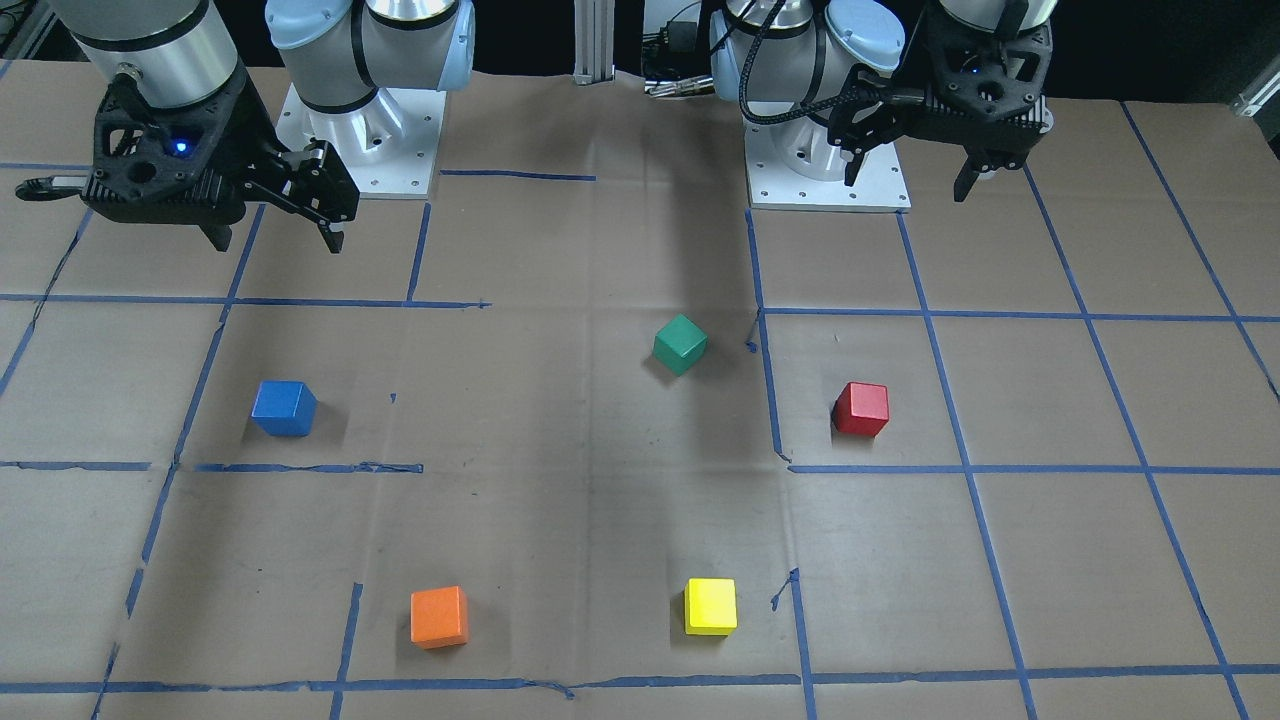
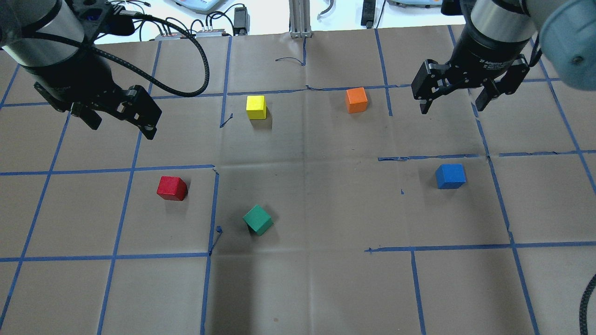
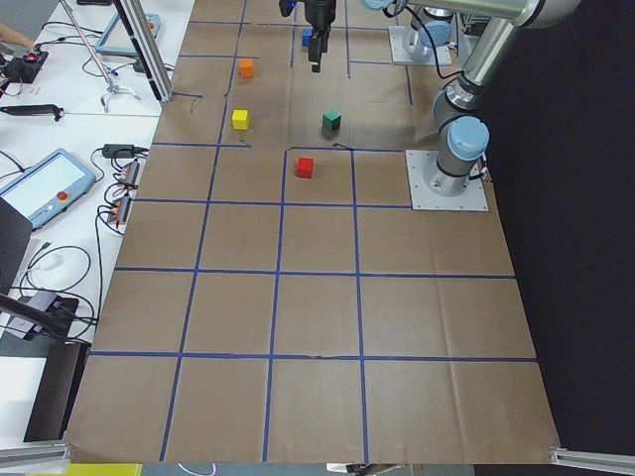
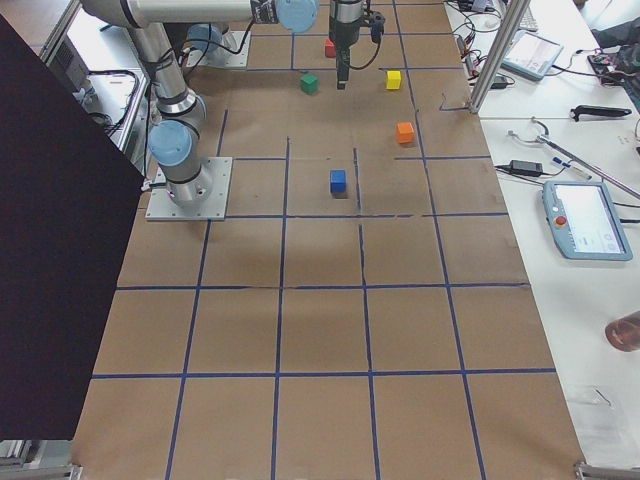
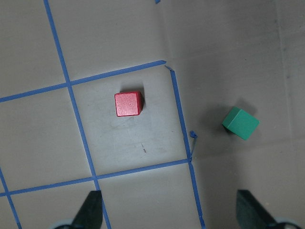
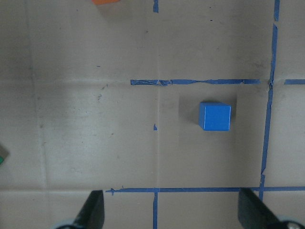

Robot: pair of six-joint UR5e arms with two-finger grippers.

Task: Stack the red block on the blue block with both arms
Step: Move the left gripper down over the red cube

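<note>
The red block (image 2: pixel 172 188) sits on the brown table on my left side; it also shows in the front view (image 1: pixel 861 409) and in the left wrist view (image 5: pixel 128 103). The blue block (image 2: pixel 450 176) sits on my right side, also in the front view (image 1: pixel 284 408) and the right wrist view (image 6: pixel 215 116). My left gripper (image 2: pixel 123 130) is open and empty, raised above the table beyond the red block. My right gripper (image 2: pixel 451 108) is open and empty, raised beyond the blue block. The two blocks are far apart.
A green cube (image 2: pixel 257 219) lies tilted between the two blocks, nearer the red one. A yellow cube (image 2: pixel 256 107) and an orange cube (image 2: pixel 356 100) sit on the far side of the table. The arm bases (image 1: pixel 360 140) stand at the robot's edge. Blue tape lines grid the table.
</note>
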